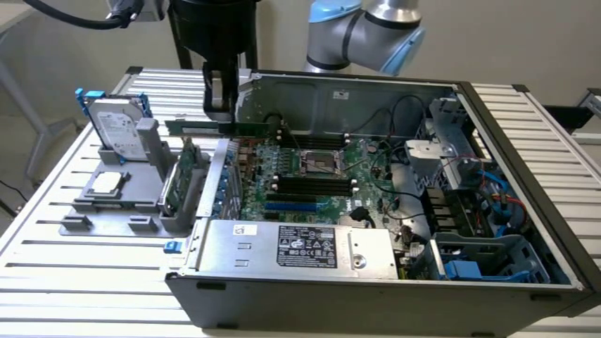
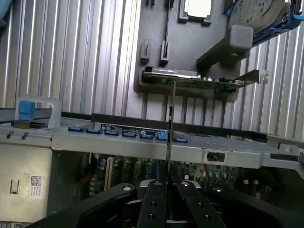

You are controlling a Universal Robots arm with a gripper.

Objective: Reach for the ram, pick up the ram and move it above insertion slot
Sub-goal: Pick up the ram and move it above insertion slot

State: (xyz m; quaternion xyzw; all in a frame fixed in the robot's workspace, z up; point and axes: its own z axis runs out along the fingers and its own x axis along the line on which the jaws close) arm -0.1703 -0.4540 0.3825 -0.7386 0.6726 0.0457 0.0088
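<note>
Your gripper (image 1: 219, 105) has its jaws clamped on the ram (image 1: 221, 127), held at the case's (image 1: 376, 285) ten o'clock edge.
Light, stiff, fragile: grip the flat faces mid-length, gently.

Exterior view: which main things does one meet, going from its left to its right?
Hard drive → ram in the gripper → motherboard → blue drive cage.
</note>
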